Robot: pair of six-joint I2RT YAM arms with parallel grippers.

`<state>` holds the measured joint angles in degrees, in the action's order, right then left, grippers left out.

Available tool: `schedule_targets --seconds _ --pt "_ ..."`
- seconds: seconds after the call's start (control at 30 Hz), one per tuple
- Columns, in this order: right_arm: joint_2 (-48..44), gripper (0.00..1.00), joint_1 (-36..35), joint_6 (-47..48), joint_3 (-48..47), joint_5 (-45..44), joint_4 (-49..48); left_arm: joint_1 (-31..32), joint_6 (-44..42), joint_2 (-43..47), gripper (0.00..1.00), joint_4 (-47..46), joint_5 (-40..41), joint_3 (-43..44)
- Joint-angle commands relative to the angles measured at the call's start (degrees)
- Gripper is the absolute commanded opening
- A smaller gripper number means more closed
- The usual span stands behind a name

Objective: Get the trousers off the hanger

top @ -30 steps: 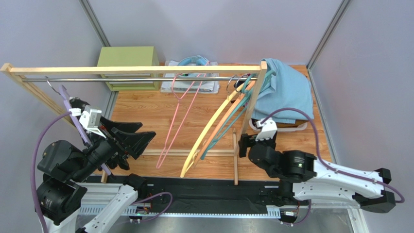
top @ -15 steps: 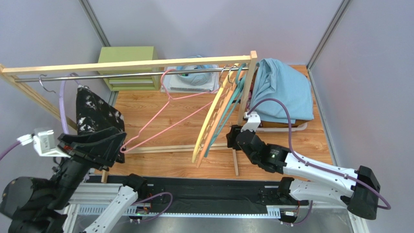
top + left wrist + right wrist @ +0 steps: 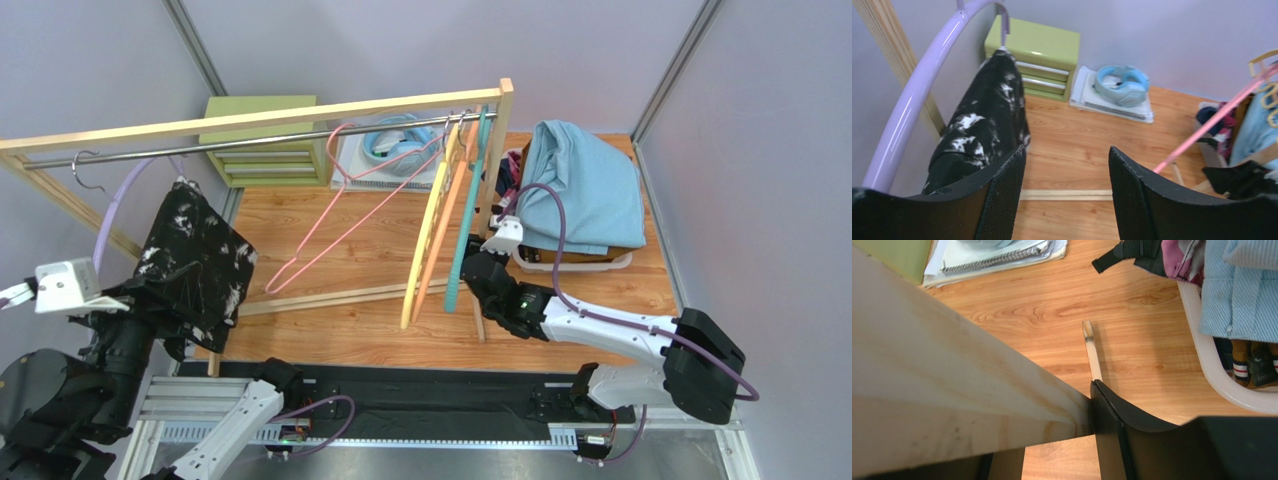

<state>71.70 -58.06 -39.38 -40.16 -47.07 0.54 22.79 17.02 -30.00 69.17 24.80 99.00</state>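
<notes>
A pale wooden clothes rack (image 3: 927, 365) with a metal rail (image 3: 130, 154) is seen, one post of it set between the fingers of the right gripper (image 3: 1052, 440). Ahead of the left gripper (image 3: 1067, 155) a lime-green drawer cabinet (image 3: 1034, 45) is placed, with blue headphones (image 3: 1122, 82) laid on spiral notebooks (image 3: 1112, 102) beside it. A pink wire hanger (image 3: 1212, 122) and flat yellow, orange and teal hangers (image 3: 422, 255) are hung on the rail. A white plastic tub (image 3: 1204, 360) is seen right of the right gripper.

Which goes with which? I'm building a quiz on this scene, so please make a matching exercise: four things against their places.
Things: 1 drawers; 2 headphones; 3 speckled trousers; 4 light blue cloth.
Places: A on the purple hanger; B on top of the basket; C on the notebooks; D against the far wall.
Pairs: 1-D, 2-C, 3-A, 4-B.
</notes>
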Motion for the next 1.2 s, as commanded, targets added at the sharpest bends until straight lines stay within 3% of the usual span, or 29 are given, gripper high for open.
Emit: schedule_targets --seconds 0.0,0.37,0.47,0.5,0.6,0.67,0.7,0.8,1.17 --pt "5.7 0.0 2.2 0.5 0.1 -1.9 1.5 -0.2 -7.3 -3.9 0.69 3.9 6.1 -0.6" --pt "8.9 0.01 7.5 12.2 -4.0 1.4 -2.4 -0.2 -7.5 -6.4 0.76 1.9 4.6 -4.3" --pt "6.7 0.18 7.5 14.5 -4.7 10.7 -0.2 -0.2 -7.0 -6.0 0.78 0.4 1.3 -2.3" --pt "4.9 0.31 7.4 14.5 -4.7 15.0 1.8 -0.2 -6.7 -6.1 0.78 0.2 0.0 -1.2" --pt "1.6 0.49 7.0 13.3 -5.3 20.9 8.2 -0.2 -6.3 -7.3 0.78 0.1 -5.3 0.7" --pt "-0.8 0.56 5.8 12.6 -5.5 21.8 13.5 -0.2 -5.5 -8.1 0.78 1.1 -9.5 1.3" --pt "-2.0 0.66 5.2 11.7 -5.3 21.8 15.1 -0.2 -4.8 -8.6 0.78 1.3 -10.9 1.3" --pt "-8.0 0.76 4.0 9.9 -4.6 23.2 21.8 -0.2 -1.8 -7.8 0.78 -0.4 -15.7 -0.2" --pt "-31.3 0.82 1.0 5.1 -8.6 26.0 43.5 -0.2 2.2 -4.5 0.77 -5.4 -14.1 -2.8"
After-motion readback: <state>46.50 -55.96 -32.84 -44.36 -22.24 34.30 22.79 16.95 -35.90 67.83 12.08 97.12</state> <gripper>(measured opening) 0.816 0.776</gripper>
